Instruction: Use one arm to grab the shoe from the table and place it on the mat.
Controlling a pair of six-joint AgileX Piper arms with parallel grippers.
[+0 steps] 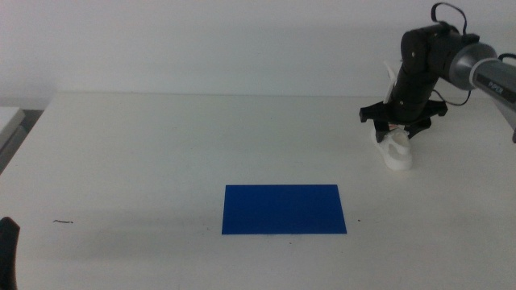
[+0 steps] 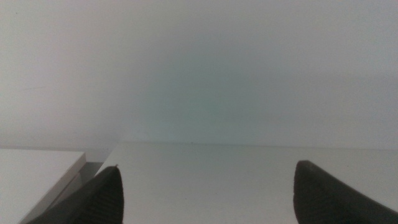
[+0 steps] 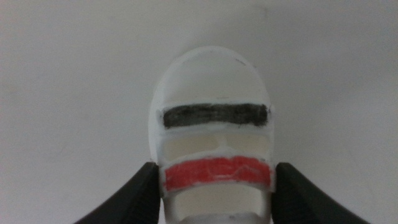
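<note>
The white shoe (image 1: 397, 151) with a dark grey and a red strap lies on the white table (image 1: 161, 161) at the back right, beyond the blue mat (image 1: 284, 209). My right gripper (image 1: 401, 122) reaches down over it. In the right wrist view the shoe (image 3: 214, 118) sits between the jaws of the right gripper (image 3: 216, 167), which press against its sides at the red strap. My left gripper (image 1: 6, 250) waits at the bottom left, open and empty, and its jaws stand wide apart in the left wrist view (image 2: 208, 165).
A small dark mark (image 1: 63, 221) lies on the table at the front left. A second white surface (image 1: 10, 119) stands beyond the table's left edge. A white wall runs behind the table.
</note>
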